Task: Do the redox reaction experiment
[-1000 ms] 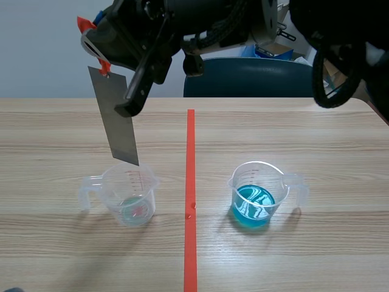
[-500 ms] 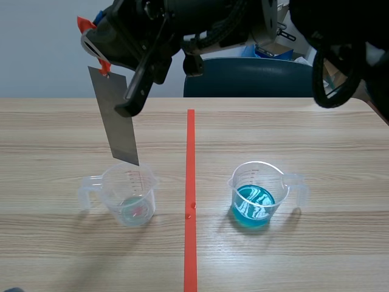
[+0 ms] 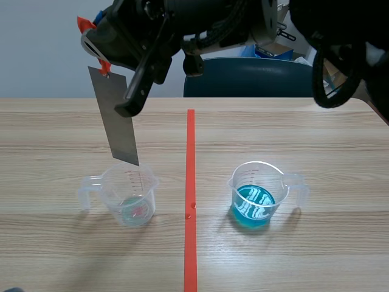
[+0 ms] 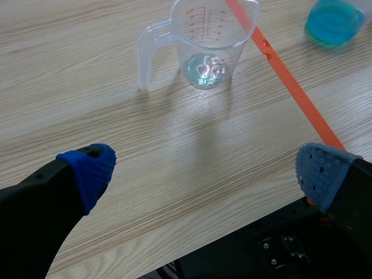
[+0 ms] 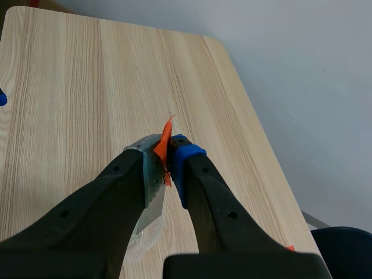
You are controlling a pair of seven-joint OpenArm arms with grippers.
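R gripper [image 5: 164, 160] is pinching the grey metal strip [image 3: 117, 118] by its orange-taped top, w/ the lower edge hanging just over the clear cup [image 3: 129, 194] (nearly empty). L gripper [image 4: 204, 174] is hovering, fingers wide apart, near that cup. The blue-liquid cup [image 3: 256, 196] is sitting across the tape line [image 3: 190, 182].
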